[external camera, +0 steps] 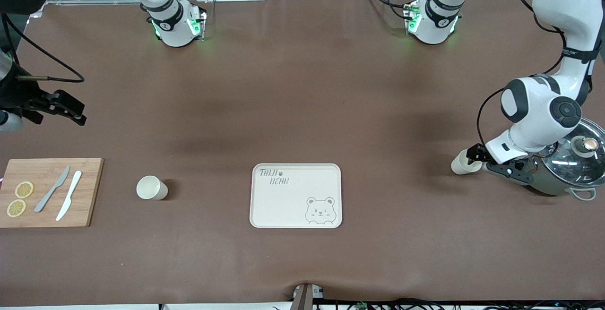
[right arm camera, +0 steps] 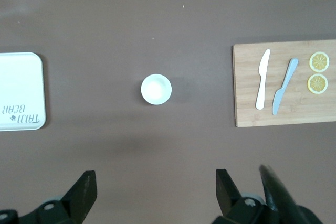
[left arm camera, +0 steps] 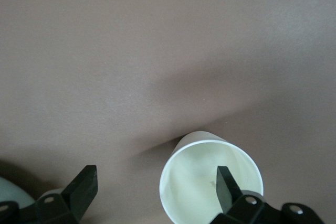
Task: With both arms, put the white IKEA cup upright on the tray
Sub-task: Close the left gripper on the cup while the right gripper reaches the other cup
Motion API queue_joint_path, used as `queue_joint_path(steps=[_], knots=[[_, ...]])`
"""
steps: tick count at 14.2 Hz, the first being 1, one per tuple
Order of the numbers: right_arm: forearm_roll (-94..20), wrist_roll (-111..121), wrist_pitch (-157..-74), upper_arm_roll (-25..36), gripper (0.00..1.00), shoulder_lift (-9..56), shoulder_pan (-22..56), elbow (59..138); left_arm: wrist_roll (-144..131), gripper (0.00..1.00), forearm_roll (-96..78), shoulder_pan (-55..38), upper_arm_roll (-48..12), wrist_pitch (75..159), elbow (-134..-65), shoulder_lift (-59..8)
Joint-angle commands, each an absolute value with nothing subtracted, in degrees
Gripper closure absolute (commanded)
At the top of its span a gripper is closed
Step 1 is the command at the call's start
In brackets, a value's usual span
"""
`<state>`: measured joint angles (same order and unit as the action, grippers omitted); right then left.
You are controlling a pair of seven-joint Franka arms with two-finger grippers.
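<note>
One white cup (external camera: 462,163) is at the left arm's end of the table and stands upright, mouth up. That gripper is open; in the left wrist view (left arm camera: 156,179) one finger (left arm camera: 227,184) is inside the cup's mouth (left arm camera: 197,182) and the other stands well outside it. A second white cup (external camera: 151,187) stands upright between the tray and the cutting board; it also shows in the right wrist view (right arm camera: 156,88). The cream tray (external camera: 283,206) is at the table's middle, empty. My right gripper (external camera: 79,114) is open and empty, up in the air at the right arm's end.
A grey pot with a glass lid (external camera: 569,166) stands right beside the left gripper. A wooden cutting board (external camera: 87,192) with two knives (external camera: 60,195) and two lemon slices (external camera: 20,198) lies at the right arm's end. The arm bases stand along the table's edge farthest from the front camera.
</note>
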<state>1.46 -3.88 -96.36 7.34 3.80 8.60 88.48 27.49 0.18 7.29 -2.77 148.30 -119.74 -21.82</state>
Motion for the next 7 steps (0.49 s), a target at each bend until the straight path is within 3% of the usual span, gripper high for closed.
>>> queue_joint_path(steps=[1, 7], knots=[[1.41, -3.69, -99.82, 6.77, 0.00, 5.01, 7.82, 90.52, 27.77, 0.00, 0.35, 7.73, -3.16, 149.33, -120.59, -21.79], [0.45, 7.54, -107.22, 6.77, 0.00, 9.04, -2.08, 95.45, 27.86, 0.00, 0.35, 7.91, -3.16, 149.15, -120.76, -23.11]])
